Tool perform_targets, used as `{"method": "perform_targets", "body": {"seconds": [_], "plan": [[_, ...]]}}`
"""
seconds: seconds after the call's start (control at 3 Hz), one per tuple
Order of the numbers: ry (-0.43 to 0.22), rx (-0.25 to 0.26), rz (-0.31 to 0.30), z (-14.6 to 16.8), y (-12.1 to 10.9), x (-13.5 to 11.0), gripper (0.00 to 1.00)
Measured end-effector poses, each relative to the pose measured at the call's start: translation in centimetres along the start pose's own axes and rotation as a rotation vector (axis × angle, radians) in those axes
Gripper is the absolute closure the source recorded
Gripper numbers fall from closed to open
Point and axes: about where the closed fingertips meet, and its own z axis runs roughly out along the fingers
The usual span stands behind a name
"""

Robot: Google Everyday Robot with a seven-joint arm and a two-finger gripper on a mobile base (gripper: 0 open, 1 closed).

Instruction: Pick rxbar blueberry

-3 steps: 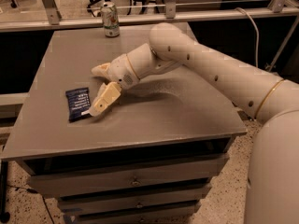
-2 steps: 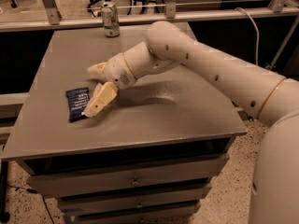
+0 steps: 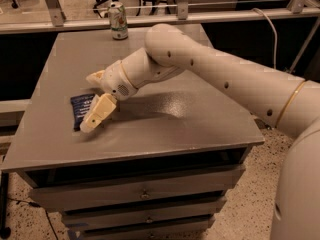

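The rxbar blueberry (image 3: pixel 80 108) is a flat dark navy wrapper lying on the left part of the grey table (image 3: pixel 175 119). My gripper (image 3: pixel 88 103) is at the bar, low over the tabletop, with its fingers spread apart. The near finger (image 3: pixel 99 113) lies over the bar's right edge and hides part of it. The far finger (image 3: pixel 95 77) sits just beyond the bar's far end. I cannot tell whether the fingers touch the bar. The bar rests flat on the table.
A green-and-white can (image 3: pixel 118 20) stands at the table's far edge. The cream arm (image 3: pixel 215 74) reaches in from the right across the table. The table has drawers (image 3: pixel 145 194) below its front edge. Office chairs and a rail are behind.
My gripper has moved left and a little toward the front, so the near finger now overlaps the bar's right edge. The bar has not moved.
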Motion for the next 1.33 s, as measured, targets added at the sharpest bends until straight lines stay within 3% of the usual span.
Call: {"method": "perform_targets", "body": {"seconds": [0.33, 1.0, 1.33], "plan": [[0.015, 0.015, 0.004, 0.64, 0.21, 0.42, 0.18], [0.022, 0.043, 0.015, 0.77, 0.56, 1.16, 0.64], [0.026, 0.062, -0.009, -0.12, 0.26, 0.51, 0.88]]}}
